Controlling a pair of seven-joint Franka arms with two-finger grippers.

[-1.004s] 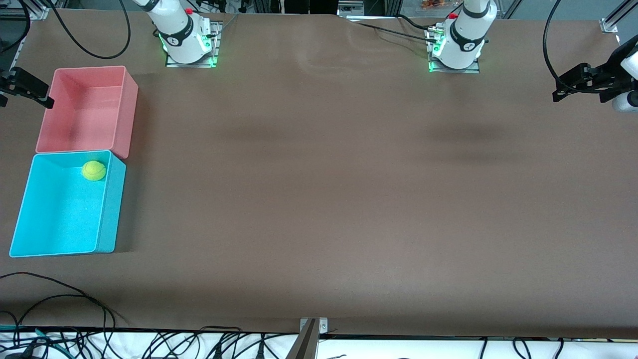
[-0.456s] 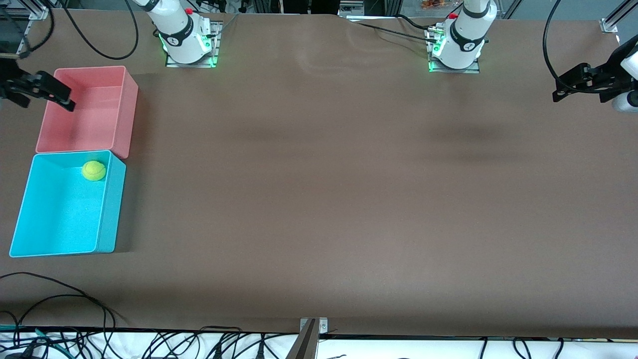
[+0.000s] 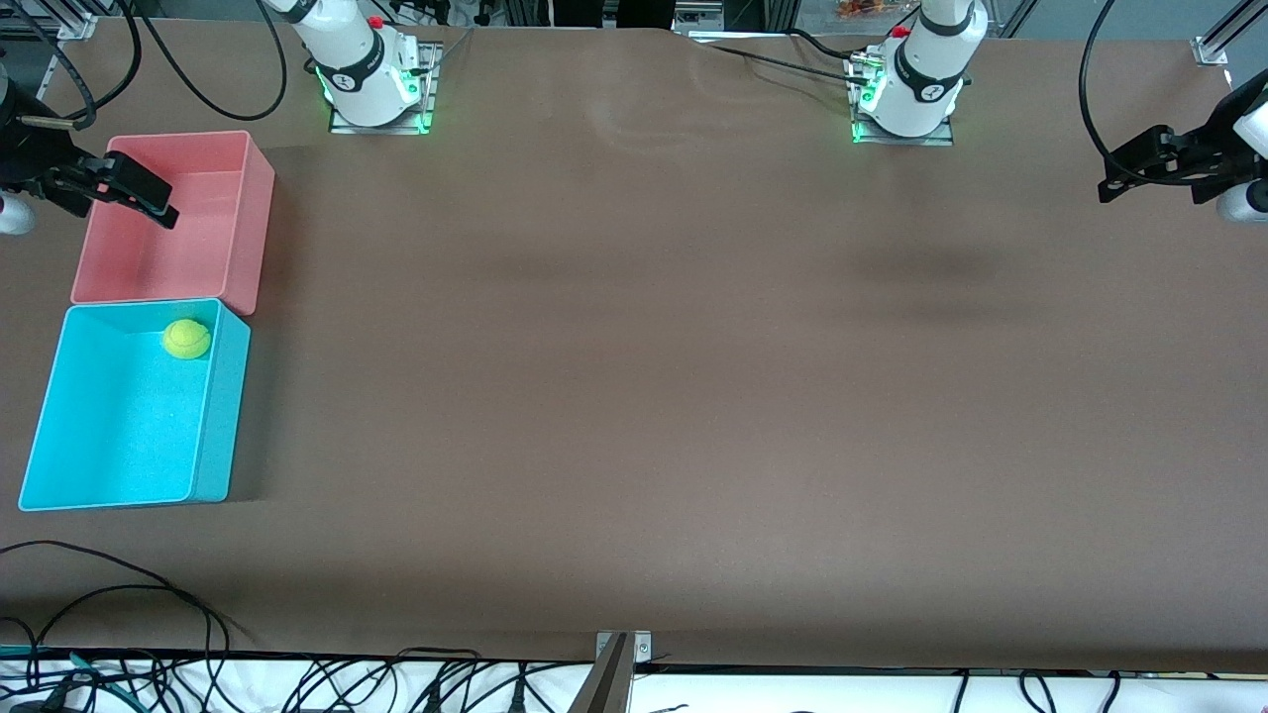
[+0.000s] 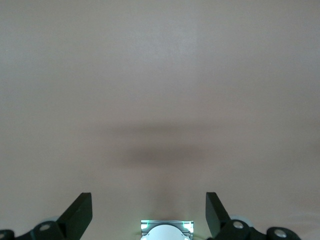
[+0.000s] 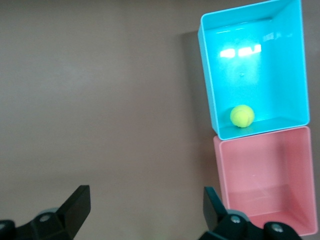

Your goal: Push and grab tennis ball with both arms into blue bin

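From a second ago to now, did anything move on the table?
Only the right end effector moved: it came in from the table's edge at the right arm's end and now hangs over the pink bin, open and holding nothing. The tennis ball stayed in the blue bin, and both bins kept their places. The left end effector waits open at the left arm's end.

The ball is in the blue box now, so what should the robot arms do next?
Probably just rest. The tennis ball already lies in the blue bin, and the right gripper, open over the pink bin, and the left gripper, open at the table's end, hold nothing.
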